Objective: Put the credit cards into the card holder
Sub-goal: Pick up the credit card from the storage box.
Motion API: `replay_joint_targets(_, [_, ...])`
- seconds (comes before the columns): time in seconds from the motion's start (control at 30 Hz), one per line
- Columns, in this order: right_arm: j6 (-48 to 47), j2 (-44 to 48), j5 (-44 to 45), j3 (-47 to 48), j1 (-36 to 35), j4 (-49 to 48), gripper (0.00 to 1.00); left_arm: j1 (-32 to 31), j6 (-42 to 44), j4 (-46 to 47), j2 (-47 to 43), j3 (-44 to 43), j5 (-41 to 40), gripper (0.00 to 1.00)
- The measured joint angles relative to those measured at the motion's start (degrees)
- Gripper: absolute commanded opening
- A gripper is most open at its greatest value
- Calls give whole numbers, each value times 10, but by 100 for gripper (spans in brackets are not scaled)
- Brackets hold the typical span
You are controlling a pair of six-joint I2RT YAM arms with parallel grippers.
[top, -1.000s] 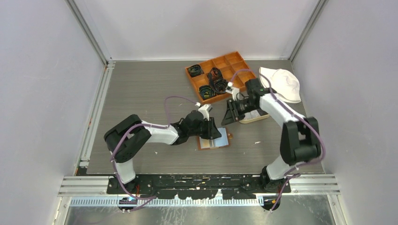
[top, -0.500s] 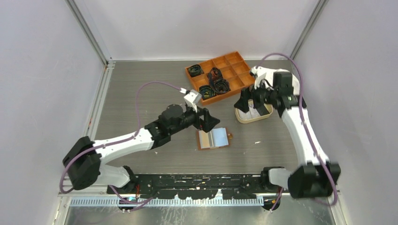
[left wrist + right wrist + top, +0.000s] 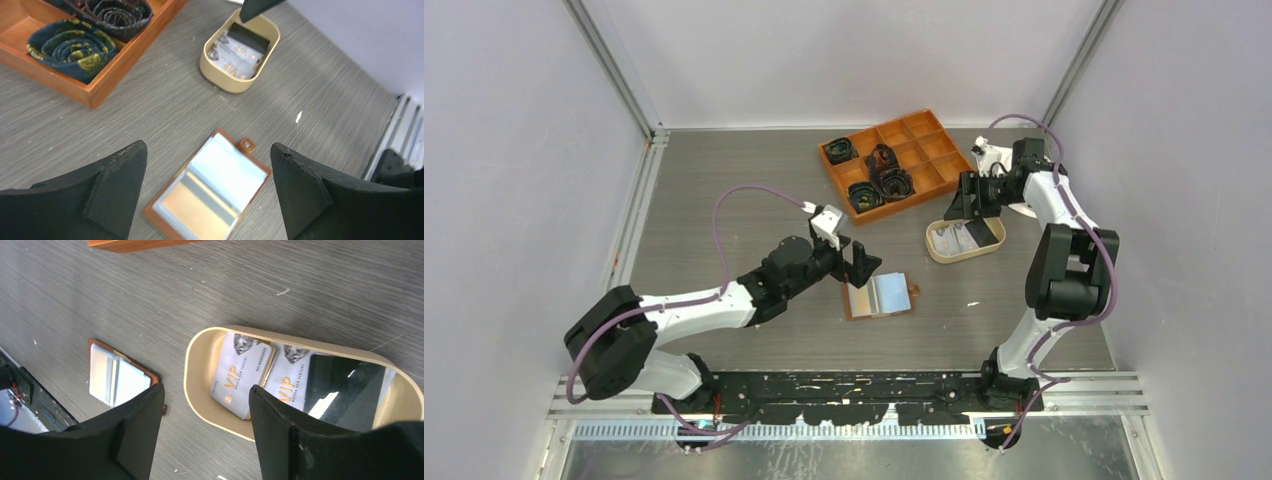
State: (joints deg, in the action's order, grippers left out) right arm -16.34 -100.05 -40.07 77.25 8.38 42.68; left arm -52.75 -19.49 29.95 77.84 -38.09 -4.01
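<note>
The card holder (image 3: 879, 296) lies open on the table, its clear sleeves up and its snap tab to the right. In the left wrist view the card holder (image 3: 210, 195) sits just below my left gripper (image 3: 208, 147), which hovers open and empty. From above, the left gripper (image 3: 864, 262) is at the holder's far left corner. The credit cards (image 3: 240, 375) lie in a beige oval tray (image 3: 192, 365): two pale VIP cards and a black card (image 3: 345, 390). My right gripper (image 3: 979, 200) hangs open and empty above the tray's far side, its jaws (image 3: 206, 388) framing the tray's left end.
An orange compartment box (image 3: 894, 165) with rolled dark neckties stands at the back, just left of the tray (image 3: 934, 250). Its near wall (image 3: 100, 75) shows in the left wrist view, with the tray (image 3: 225, 82) and its cards (image 3: 240, 47) to the right.
Both grippers have opened. The left gripper has come up off the card holder towards its far left. The right gripper has moved across to the tray.
</note>
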Motion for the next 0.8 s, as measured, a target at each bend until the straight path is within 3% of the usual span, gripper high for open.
replay_joint_targets(0.17, [-6,-54,-3,18,13,16,61,-4,-39,46,56,-9,0,93])
replay_joint_targets(0.27, [-9,-77,-2,21,13,23,61,-22,-39,15,90,-32,-19,95])
replay_joint_targets(0.5, [-9,-96,5,28,13,26,60,-116,80,-74,94,-150,-121,100])
replay_joint_targets(0.8, [-12,-129,19,37,15,29,55,-125,144,-123,125,-193,-179,100])
